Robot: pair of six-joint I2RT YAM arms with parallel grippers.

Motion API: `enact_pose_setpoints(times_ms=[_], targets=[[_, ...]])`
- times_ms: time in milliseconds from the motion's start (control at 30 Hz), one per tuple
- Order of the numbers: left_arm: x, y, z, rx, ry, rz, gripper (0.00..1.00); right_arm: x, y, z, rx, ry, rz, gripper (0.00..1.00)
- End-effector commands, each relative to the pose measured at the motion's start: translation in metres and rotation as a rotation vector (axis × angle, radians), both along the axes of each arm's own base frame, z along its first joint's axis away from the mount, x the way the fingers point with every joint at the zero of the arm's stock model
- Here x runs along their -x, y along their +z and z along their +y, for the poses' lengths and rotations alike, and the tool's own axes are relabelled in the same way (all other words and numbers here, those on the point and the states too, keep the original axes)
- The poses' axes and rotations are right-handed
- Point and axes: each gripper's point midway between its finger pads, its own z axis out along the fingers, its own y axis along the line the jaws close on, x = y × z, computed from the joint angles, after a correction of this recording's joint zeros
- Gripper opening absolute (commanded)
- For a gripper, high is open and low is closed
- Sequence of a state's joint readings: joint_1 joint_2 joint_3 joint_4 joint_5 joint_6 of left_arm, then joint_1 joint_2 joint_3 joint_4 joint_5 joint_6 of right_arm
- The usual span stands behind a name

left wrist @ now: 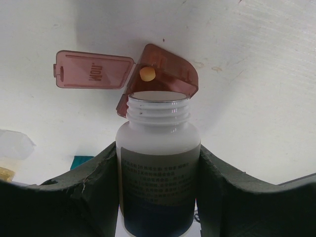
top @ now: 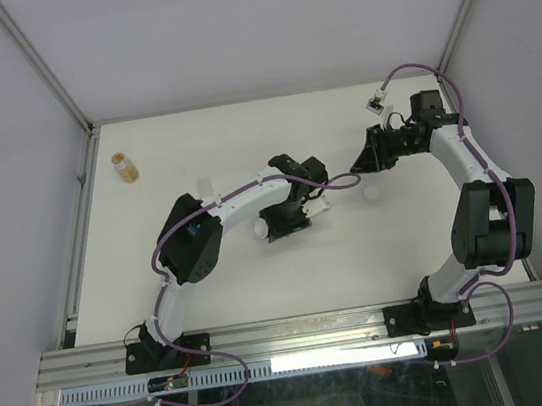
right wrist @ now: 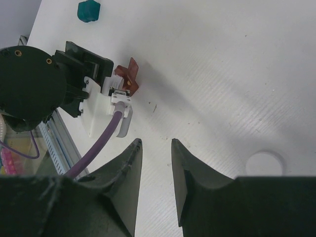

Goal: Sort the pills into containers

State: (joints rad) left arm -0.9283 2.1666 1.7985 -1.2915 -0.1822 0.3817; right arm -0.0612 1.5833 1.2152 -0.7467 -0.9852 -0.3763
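My left gripper [left wrist: 158,147] is shut on a white bottle [left wrist: 158,168] with its cap off. The bottle's open mouth sits right at a dark red container [left wrist: 165,69] whose lid [left wrist: 94,70] lies flipped open. One yellow pill [left wrist: 147,73] lies in the open compartment. The dark red container also shows in the right wrist view [right wrist: 127,74], beside the left gripper. A teal container [right wrist: 89,11] stands farther off, closed. My right gripper [right wrist: 155,143] is open and empty above the bare table. In the top view the left gripper [top: 288,219] is at the table's centre and the right gripper [top: 365,156] is to its right.
A white bottle cap [right wrist: 265,163] lies on the table near the right gripper and also shows in the top view [top: 372,192]. A small amber vial [top: 125,167] stands at the far left. Grey walls close in the back and sides.
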Motion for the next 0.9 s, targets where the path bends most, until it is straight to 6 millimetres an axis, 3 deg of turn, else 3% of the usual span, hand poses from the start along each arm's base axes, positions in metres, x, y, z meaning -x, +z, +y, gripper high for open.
enact_pose_setpoints(times_ms=[0,867], targets=[[-0.006,0.026,-0.002,0.051,0.003,-0.049,0.02,-0.003,0.025,0.0,-0.02,0.013,-0.084,0.33],[-0.005,0.045,-0.009,0.142,0.03,-0.082,0.0,-0.005,0.02,-0.002,-0.007,0.004,-0.076,0.33]])
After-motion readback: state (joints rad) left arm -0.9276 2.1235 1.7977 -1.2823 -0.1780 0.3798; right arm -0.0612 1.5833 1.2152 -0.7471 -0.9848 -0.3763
